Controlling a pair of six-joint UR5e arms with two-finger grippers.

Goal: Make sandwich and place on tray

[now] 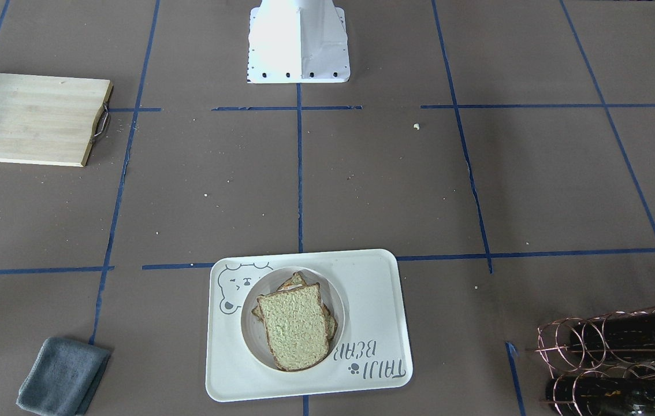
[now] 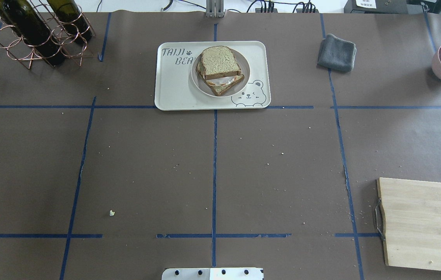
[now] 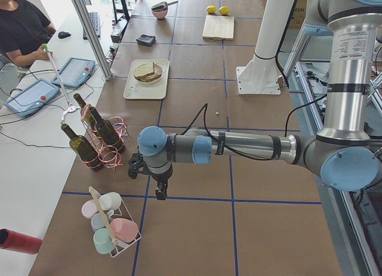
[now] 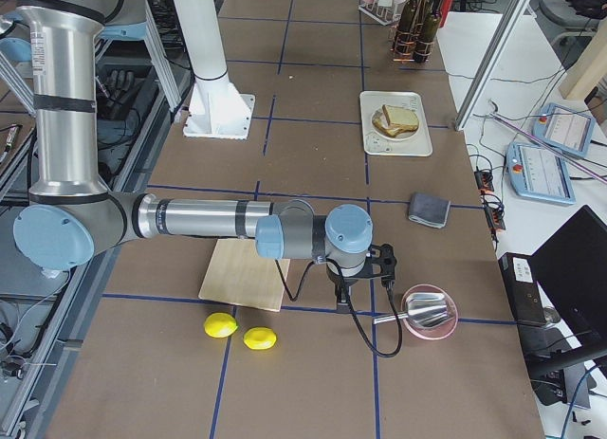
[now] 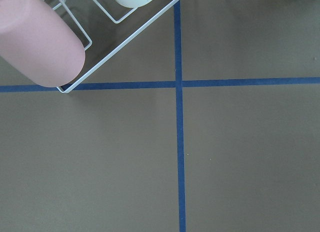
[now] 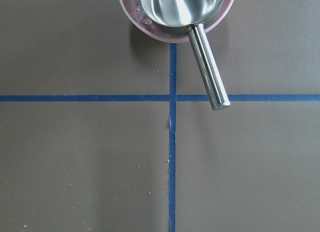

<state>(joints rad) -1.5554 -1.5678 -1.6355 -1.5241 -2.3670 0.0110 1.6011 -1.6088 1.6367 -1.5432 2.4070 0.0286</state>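
Observation:
The sandwich (image 1: 293, 332) lies on a small round white plate (image 1: 339, 303) on the cream tray (image 1: 368, 277) with the bear drawing. In the overhead view the top slice (image 2: 219, 61) sits shifted off the bottom slice, and white egg (image 2: 222, 81) shows between them; the tray (image 2: 174, 87) is at the far middle. My left gripper (image 3: 160, 191) hangs over bare table near the cup rack, far from the tray. My right gripper (image 4: 340, 289) hangs beside the pink bowl. Both show only in the side views, so I cannot tell whether they are open or shut.
A wooden cutting board (image 2: 422, 223) lies at the near right, with two lemons (image 4: 237, 330) right of it. A grey cloth (image 2: 337, 52) lies right of the tray. A copper bottle rack (image 2: 37, 35) stands at the far left. There is also a pink bowl with a metal scoop (image 6: 175, 16) and a cup rack (image 5: 40, 41).

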